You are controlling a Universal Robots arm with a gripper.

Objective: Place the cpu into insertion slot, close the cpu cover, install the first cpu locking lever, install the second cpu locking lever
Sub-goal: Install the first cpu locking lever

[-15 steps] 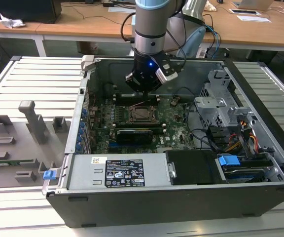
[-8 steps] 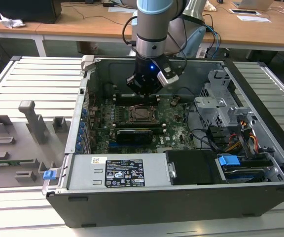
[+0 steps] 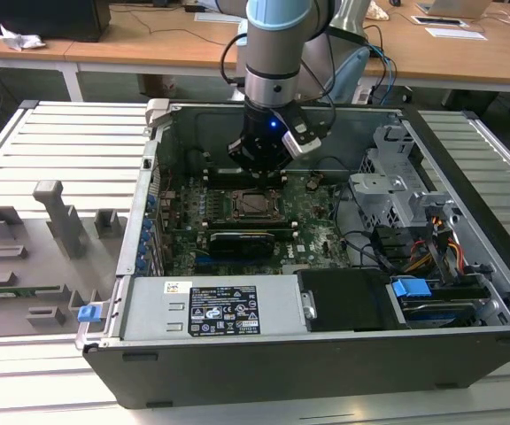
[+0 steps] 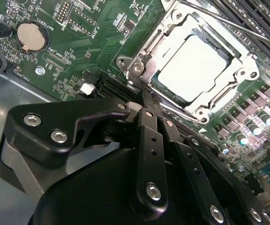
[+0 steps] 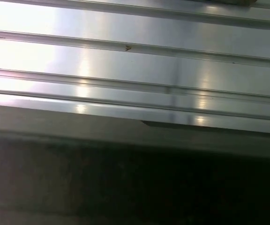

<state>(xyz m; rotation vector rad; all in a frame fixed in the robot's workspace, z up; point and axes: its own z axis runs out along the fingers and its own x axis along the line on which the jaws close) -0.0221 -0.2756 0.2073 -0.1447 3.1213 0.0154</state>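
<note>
Gripper: your gripper [image 4: 146, 101] has its fingers drawn together, empty, tips down at the corner of the socket frame in the second wrist view; in the exterior view you see it low [image 3: 257, 168] inside the open computer case [image 3: 467, 266].
Cpu: your cpu [image 4: 191, 70] lies flat in the insertion slot [image 3: 257, 204], pale top up.
Cpu cover: the cpu cover [image 4: 228, 96] sits down around the chip, framing it.
Locking lever: a thin metal lever [image 4: 228, 23] runs beside the cover's far edge.
Motherboard: green board [image 4: 102, 28] around the socket, with a coin battery [image 4: 31, 36].

Gripper [image 3: 257, 173] hangs just above cpu cover [image 4: 191, 61]; case walls [image 3: 264, 113] hem socket.
</note>
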